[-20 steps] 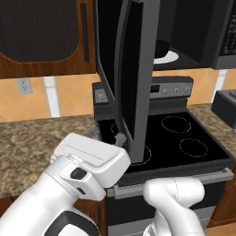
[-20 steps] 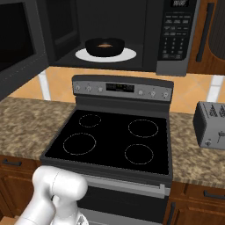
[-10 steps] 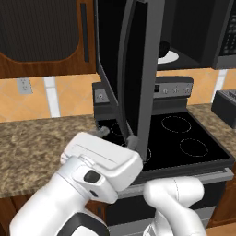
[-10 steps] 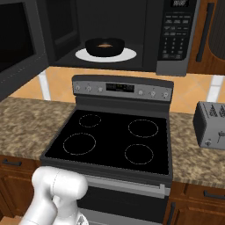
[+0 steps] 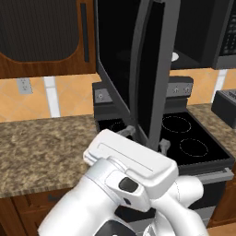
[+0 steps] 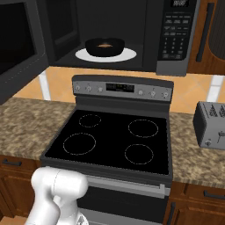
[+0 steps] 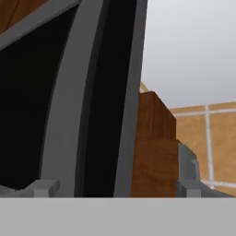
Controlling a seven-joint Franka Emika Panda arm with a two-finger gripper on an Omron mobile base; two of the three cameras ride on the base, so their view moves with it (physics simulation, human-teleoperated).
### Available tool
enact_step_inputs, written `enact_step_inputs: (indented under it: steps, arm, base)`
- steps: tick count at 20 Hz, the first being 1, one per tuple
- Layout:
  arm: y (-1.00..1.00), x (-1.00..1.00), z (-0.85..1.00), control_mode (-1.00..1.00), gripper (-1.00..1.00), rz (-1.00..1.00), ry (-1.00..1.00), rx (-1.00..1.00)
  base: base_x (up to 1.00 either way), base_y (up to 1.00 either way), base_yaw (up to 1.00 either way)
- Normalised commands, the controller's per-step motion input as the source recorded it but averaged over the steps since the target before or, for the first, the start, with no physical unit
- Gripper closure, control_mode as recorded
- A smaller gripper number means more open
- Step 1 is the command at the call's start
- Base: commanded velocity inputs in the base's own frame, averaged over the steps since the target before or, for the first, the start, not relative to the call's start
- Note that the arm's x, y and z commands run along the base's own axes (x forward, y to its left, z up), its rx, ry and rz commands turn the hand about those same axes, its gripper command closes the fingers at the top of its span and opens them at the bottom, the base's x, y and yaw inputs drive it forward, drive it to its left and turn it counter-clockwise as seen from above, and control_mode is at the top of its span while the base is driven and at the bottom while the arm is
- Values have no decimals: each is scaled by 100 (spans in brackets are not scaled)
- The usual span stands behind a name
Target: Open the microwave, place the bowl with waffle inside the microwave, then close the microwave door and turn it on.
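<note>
Microwave door [image 5: 150, 69], glossy black glass in grey frame, stands swung open. Round black bowl [image 6: 104, 46] holding golden waffle [image 6: 104, 44] sits on white turntable plate [image 6: 127, 55] inside microwave [image 6: 145, 30]. Gripper [image 5: 145, 138] fingers spread apart, straddling the door's lower edge, gripping nothing.

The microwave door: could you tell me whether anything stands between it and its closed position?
Nothing visible does. The bowl sits well inside the microwave on its white plate, behind the opening. The open gripper is beside the door, under its lower edge.
</note>
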Motion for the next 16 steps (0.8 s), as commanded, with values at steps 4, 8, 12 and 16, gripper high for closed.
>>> enact_step_inputs:
  steps: [4, 8, 12, 16]
  arm:
    - [-57, 18, 15, -100, -100, 0, 4, 1]
    - [-69, 35, 4, -100, -100, 0, 10, 3]
    - [-68, 44, 2, -100, -100, 0, 16, 0]
    - [-75, 52, 0, -100, -100, 0, 14, 8]
  base:
    - [0, 0, 0]
    - [0, 0, 0]
    - [0, 0, 0]
    - [0, 0, 0]
